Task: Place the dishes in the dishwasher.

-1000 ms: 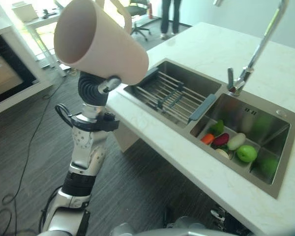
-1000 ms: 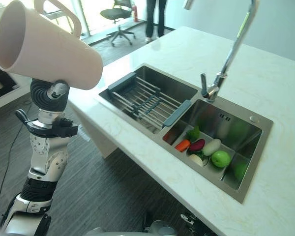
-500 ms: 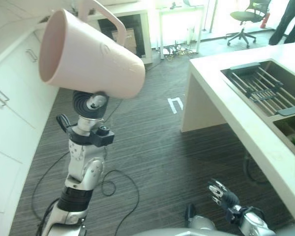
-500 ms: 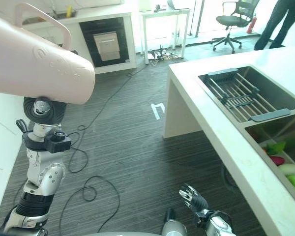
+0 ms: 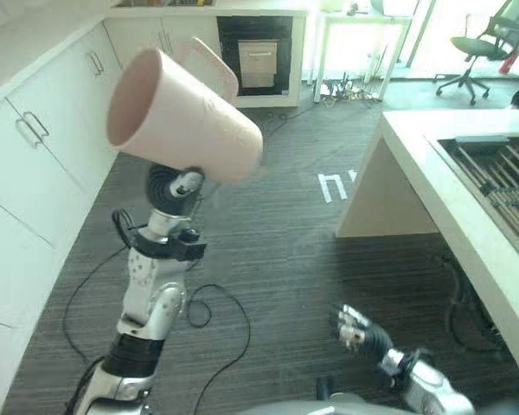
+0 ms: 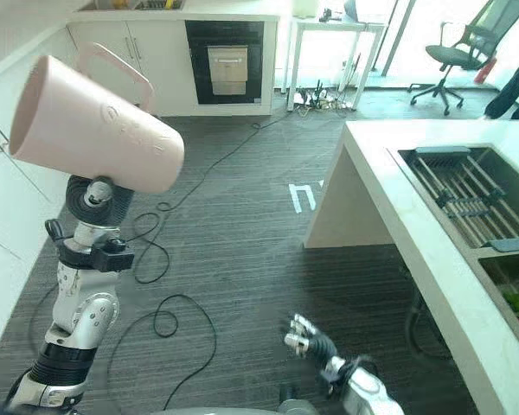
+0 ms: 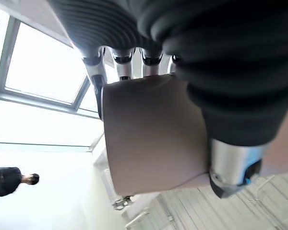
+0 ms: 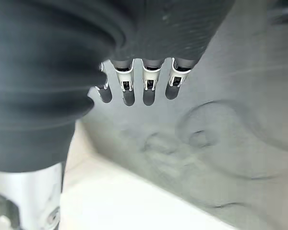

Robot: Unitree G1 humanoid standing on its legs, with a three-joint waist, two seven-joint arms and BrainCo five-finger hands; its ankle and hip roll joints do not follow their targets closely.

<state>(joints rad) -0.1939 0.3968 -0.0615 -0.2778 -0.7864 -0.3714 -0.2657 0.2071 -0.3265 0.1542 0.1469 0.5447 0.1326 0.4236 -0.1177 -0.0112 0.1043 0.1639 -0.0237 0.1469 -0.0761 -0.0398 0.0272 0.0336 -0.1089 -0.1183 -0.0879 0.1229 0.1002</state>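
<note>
A large pale pink cup (image 5: 183, 121) with a handle (image 6: 121, 65) lies tilted on its side, held up high, its open mouth toward the left. My left hand (image 5: 175, 186) is beneath it, fingers (image 7: 122, 62) curled round the cup's wall (image 7: 153, 129). My right hand (image 5: 356, 327) hangs low over the dark floor with relaxed, straight fingers (image 8: 149, 84) and holds nothing. A dark built-in appliance (image 5: 259, 56) with a pale front panel sits in the cabinets at the far side of the room.
White cabinets (image 5: 35, 147) run along the left. The white counter (image 6: 398, 225) with its sink and rack (image 6: 467, 186) stands at the right. A white table (image 6: 333, 43) and an office chair (image 6: 454, 60) are at the back. A person's leg (image 6: 515, 86) shows at far right.
The camera has swung left, away from the sink and toward the cabinets and the dark appliance. The cup stays in my left hand. My right hand has come into view low down.
</note>
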